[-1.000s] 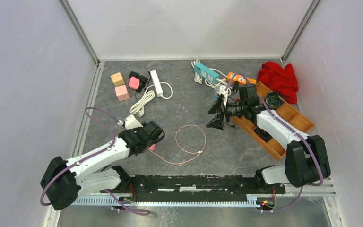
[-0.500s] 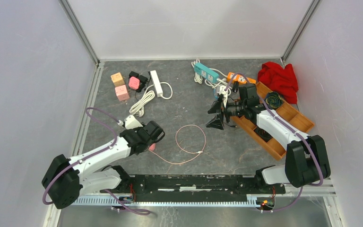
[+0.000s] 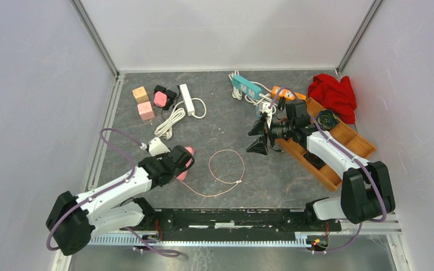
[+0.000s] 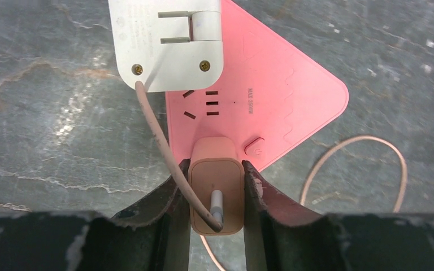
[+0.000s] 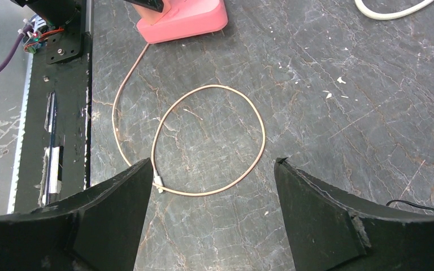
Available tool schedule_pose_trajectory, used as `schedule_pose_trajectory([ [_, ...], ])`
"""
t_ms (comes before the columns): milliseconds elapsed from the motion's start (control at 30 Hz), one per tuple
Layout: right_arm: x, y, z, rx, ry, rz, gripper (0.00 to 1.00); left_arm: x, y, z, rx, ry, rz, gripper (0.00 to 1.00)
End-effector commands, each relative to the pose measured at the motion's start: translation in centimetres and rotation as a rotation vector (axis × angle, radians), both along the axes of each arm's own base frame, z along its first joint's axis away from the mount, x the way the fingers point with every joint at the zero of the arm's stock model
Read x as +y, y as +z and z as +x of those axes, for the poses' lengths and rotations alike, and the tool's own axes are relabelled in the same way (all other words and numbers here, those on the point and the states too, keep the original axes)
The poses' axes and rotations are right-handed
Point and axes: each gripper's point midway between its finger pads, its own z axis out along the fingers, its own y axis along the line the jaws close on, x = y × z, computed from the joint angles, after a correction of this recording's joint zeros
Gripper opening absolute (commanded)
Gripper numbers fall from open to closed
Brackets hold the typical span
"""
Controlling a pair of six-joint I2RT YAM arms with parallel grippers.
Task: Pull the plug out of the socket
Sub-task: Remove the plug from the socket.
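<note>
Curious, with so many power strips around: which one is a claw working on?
The pink triangular plastic socket block; it alone has the left claw gripping its pink plug.

pink socket (image 4: 282, 96) w/ peach plug (image 4: 216, 175); grey marbled table (image 4: 45, 141).

The light is bright, even and soft, and comes from above. Shadows on the table (image 3: 220, 118) are short and weak. Its stone shows pale glare in the left wrist view. All views are sharp; the left gripper (image 4: 215, 167) looks dark.
</note>
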Motion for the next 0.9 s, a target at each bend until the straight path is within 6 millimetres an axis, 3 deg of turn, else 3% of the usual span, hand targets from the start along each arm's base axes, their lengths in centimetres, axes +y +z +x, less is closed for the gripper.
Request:
schedule_pose_trajectory([
  [0, 0.5, 1.7, 0.6, -0.043, 0.028, 0.033, 0.85, -2.1, 3.3, 1.5, -0.13, -0.152, -0.065, 0.02],
  [500, 1.0, 1.8, 0.3, 0.031, 0.008, 0.096, 0.86, -11.1, 10.5, 2.1, -0.564, -0.709, -0.311, 0.02],
  [733, 1.4, 1.8, 0.3, 0.084, -0.011, 0.137, 0.87, -13.8, 11.0, 3.0, -0.671, -0.836, -0.309, 0.02],
  [867, 1.6, 1.9, 0.2, 0.118, -0.007, 0.152, 0.87, -15.4, 10.7, 2.5, -0.721, -0.996, -0.259, 0.02],
])
